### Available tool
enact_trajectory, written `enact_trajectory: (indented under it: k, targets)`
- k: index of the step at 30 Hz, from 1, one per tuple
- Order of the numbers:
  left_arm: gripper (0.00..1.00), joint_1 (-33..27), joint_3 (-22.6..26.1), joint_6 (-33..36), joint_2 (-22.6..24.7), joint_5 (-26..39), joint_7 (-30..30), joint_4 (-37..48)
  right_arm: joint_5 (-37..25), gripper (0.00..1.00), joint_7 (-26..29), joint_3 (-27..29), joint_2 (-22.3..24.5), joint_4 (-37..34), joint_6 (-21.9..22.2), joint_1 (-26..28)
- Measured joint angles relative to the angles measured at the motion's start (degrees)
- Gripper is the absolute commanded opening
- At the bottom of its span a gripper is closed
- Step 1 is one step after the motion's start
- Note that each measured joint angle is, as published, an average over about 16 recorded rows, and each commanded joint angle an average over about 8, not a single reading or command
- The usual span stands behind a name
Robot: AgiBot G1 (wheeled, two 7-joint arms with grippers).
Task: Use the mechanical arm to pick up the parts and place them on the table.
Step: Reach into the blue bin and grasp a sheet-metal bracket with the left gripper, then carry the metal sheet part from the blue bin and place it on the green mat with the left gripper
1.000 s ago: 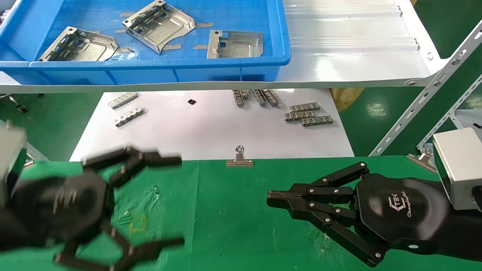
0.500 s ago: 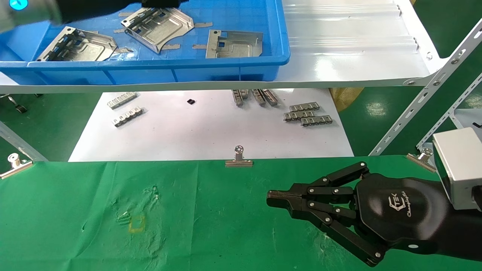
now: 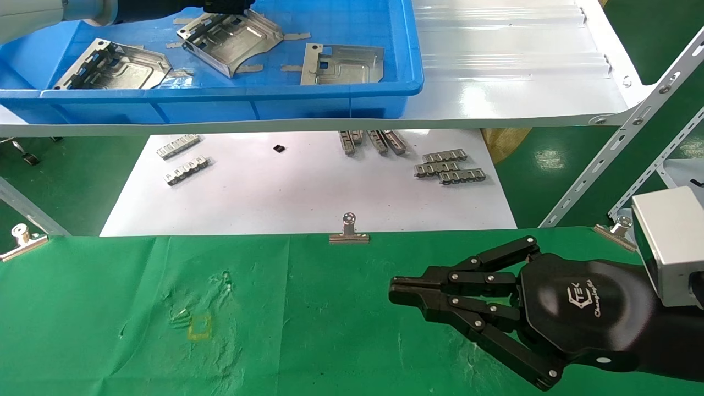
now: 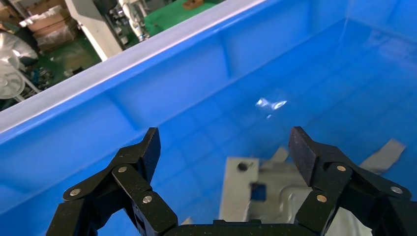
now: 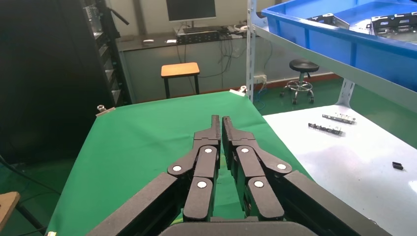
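Note:
Three silvery parts lie in the blue bin (image 3: 330,104): one at the left (image 3: 113,66), one in the middle (image 3: 231,36), one flat at the right (image 3: 341,65). My left gripper (image 3: 225,5) hangs over the bin's middle part, mostly cut off by the head view's top edge. In the left wrist view it (image 4: 226,150) is open and empty, with a part (image 4: 275,201) on the bin floor below and apart from the fingers. My right gripper (image 3: 399,291) is shut and empty, high over the green table (image 3: 308,330); it also shows in the right wrist view (image 5: 220,120).
The bin stands on a white shelf (image 3: 522,82) above a white board (image 3: 308,192) carrying several small toothed strips (image 3: 451,168). Binder clips (image 3: 349,234) pin the cloth's far edge. A slanted slotted metal strut (image 3: 621,137) runs at the right. A yellow square mark (image 3: 199,326) sits on the cloth.
My left arm has swung forward from above the green cloth to the blue bin, over the middle part. The right arm has not moved.

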Motion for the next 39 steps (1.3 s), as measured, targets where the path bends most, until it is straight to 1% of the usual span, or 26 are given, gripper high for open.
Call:
enact_trajectory:
  k: [11, 28, 34, 39]
  targets:
    - [0.0, -0.85, 1.66, 1.15, -0.7, 2.39, -0.74, 2.31, 0.0, 1.0, 0.0, -0.01, 0.0, 0.0, 0.0, 0.0]
    - [0.0, -0.1, 1.78, 2.03, -2.07, 2.56, -2.08, 2.2, 0.01, 1.0, -0.01, -0.02, 0.01, 0.0, 0.01, 0.0]
    - [0.0, -0.41, 1.06, 4.09, -2.95, 1.52, -1.56, 1.23, 0.01, 1.0, -0.01, -0.02, 0.01, 0.0, 0.01, 0.01]
    - [0.0, -1.26, 0.03, 8.09, -4.17, -0.02, -0.19, -0.12, 0.02, 1.0, -0.01, -0.03, 0.01, 0.0, 0.01, 0.01]
